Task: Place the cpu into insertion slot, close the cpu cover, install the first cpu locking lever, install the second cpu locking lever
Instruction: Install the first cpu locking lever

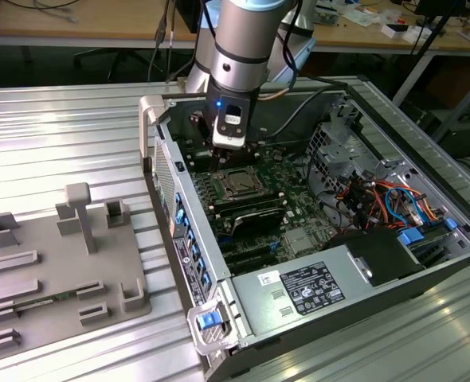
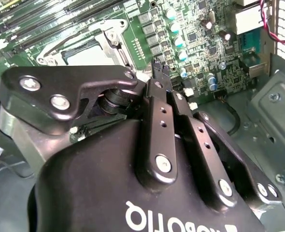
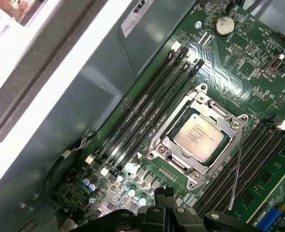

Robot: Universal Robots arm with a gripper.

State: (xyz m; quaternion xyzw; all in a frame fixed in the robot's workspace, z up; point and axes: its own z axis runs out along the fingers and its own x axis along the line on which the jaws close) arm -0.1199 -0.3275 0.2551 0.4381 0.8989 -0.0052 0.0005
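We find the tool [image 3: 165, 193] clenched, its fingertips pressed together with nothing between them. It hangs over the motherboard [image 3: 239, 53], near one corner of the socket. The cpu [image 3: 199, 137] sits in the socket, and the cpu cover [image 3: 167, 145] lies flat around it. A thin locking lever [image 3: 235, 166] runs along one side of the socket. The open computer case [image 1: 193, 239] rests on the surface [image 1: 60, 135].
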